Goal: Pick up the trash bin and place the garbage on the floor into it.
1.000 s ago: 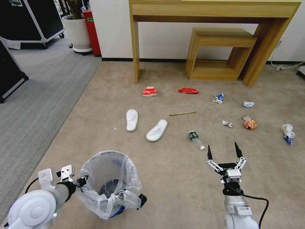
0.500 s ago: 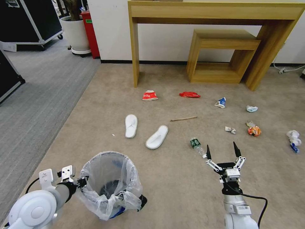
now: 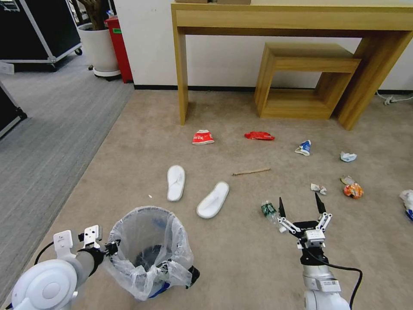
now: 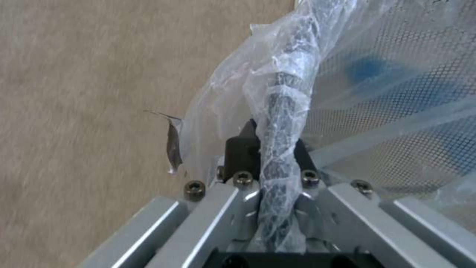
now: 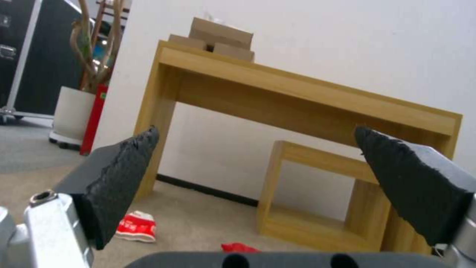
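From my head camera, my left gripper [image 3: 112, 248] is clamped tight on the left rim of the trash bin [image 3: 148, 249], which hangs at my lower left, lined with its crinkly translucent bag. My right gripper [image 3: 300, 206] is held out low over the beige carpet [image 3: 241, 254] with its fingers spread wide and holding nothing; the green-label clear bottle [image 3: 270, 211] lies just beside the left fingertip. Farther out lie two white slippers [image 3: 194, 192], a wooden stick [image 3: 251, 171], a crushed red-white cup [image 3: 203, 137], a red wrapper [image 3: 259, 135], a blue-white carton [image 3: 303, 147], an orange wrapper [image 3: 353, 190] and bits of crumpled paper [image 3: 318, 188]. Behind them a tall wooden table [image 3: 292, 19] stands against the wall with a smaller one [image 3: 307, 64] under it.

At my left wrist, my fingers [image 4: 240, 149] pinch the bag-wrapped rim [image 4: 285, 111]; the bin's mesh wall [image 4: 396, 111] shows through the plastic, with a blue smudge inside I cannot make out.

At my right wrist, both dark fingers [image 5: 119, 178] stand far apart and empty. Between them I see the red-white cup [image 5: 135, 226], an edge of the red wrapper [image 5: 239, 247] and the wooden tables [image 5: 297, 93].
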`<state>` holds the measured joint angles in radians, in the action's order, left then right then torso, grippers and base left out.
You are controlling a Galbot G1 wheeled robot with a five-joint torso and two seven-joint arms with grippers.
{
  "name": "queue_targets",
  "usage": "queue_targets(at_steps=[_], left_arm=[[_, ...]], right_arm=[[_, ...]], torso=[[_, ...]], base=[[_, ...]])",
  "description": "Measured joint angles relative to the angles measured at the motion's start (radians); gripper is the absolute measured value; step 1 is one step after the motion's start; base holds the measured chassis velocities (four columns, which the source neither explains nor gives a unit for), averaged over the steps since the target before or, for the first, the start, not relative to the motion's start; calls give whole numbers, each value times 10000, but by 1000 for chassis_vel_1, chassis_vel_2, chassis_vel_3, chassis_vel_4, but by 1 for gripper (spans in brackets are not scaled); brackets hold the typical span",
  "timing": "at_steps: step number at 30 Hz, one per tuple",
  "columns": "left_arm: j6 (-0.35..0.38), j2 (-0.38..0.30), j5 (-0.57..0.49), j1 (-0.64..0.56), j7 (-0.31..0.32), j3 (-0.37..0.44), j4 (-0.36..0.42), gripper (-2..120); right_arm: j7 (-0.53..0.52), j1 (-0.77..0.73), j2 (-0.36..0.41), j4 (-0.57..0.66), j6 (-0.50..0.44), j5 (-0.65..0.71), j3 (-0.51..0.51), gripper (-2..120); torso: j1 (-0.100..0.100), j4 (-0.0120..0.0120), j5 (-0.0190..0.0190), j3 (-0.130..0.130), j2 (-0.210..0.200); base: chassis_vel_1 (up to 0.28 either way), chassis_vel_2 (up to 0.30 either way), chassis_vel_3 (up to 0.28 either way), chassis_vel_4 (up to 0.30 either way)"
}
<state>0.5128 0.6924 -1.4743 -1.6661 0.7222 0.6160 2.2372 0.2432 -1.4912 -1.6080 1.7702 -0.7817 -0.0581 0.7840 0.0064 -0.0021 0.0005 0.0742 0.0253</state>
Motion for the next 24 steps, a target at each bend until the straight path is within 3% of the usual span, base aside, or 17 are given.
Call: queue_targets(at_steps=[24], left_arm=[[-31, -7, 108, 110, 17, -220, -42, 0]], right_arm=[[-445, 94, 0, -94, 29, -256, -29, 100]], torso=[[2, -1, -4, 1, -1]], base=[[-158, 164, 165, -152]])
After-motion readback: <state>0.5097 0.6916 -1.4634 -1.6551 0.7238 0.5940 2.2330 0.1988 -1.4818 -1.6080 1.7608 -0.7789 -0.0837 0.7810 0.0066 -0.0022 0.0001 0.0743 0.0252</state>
